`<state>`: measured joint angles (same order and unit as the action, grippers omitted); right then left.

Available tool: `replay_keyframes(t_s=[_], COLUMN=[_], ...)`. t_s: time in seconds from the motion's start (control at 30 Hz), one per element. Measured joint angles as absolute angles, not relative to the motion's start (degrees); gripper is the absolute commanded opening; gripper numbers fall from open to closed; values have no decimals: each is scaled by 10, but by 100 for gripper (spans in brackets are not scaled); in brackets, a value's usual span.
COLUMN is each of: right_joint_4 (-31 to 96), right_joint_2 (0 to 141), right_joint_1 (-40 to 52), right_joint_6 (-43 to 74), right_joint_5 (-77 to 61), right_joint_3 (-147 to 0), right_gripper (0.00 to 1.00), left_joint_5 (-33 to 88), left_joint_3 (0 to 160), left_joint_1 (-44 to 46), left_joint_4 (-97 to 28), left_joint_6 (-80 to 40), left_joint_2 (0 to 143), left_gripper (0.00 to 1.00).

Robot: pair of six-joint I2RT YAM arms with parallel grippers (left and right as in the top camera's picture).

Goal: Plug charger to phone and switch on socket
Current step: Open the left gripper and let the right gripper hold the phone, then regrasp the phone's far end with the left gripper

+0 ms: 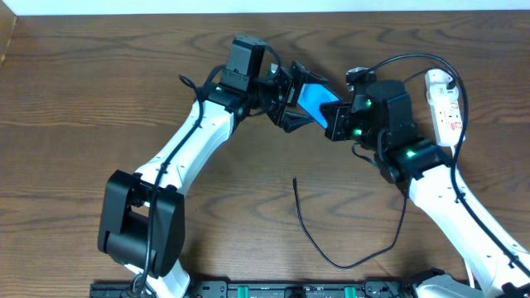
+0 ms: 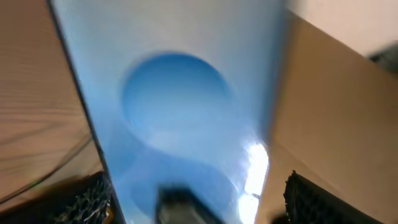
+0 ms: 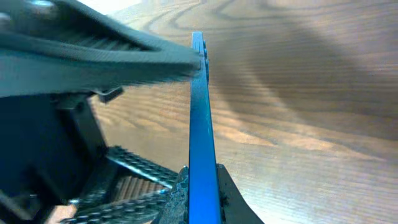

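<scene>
while the right gripper (image 1: 335,122) pinches the slim blue-screen phone (image 1: 315,98) edge-on over the wooden desk (image 1: 83,124) and the left gripper (image 1: 291,101) straddles its far end (can't tell if clamped), mismatched pulls could twist it loose and drop it near the thin black charger cable (image 1: 296,190).

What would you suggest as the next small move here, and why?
Probably let the right end effector hold the phone and back the left end effector off toward the cable tip, which lies loose on the table, held by neither.
</scene>
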<state>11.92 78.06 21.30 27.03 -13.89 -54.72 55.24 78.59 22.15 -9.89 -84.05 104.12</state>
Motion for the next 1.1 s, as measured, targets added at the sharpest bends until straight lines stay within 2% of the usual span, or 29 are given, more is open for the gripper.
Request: replay_keyframes(t_s=[0.23,0.5,0.77,1.1], right_joint_4=[121,84,-9,-56], right_joint_2=[784,784,784,784], right_joint_1=[145,79,77,90], right_joint_6=[327,569,825,1011], right_joint_5=[-139,-194,-298,-341], right_joint_3=[-547,-547,-547,-547], right_gripper=[1,1,1,1], left_joint_5=[597,596,489,344], left_joint_3=[787,788,788,788], left_joint_1=[206,202,200,209], left_joint_4=[-51,-18,-19,-18], left_joint_6=[-840,-840,-840,-855], left_joint_2=[1021,993,993,993], left_gripper=[89,89,89,89])
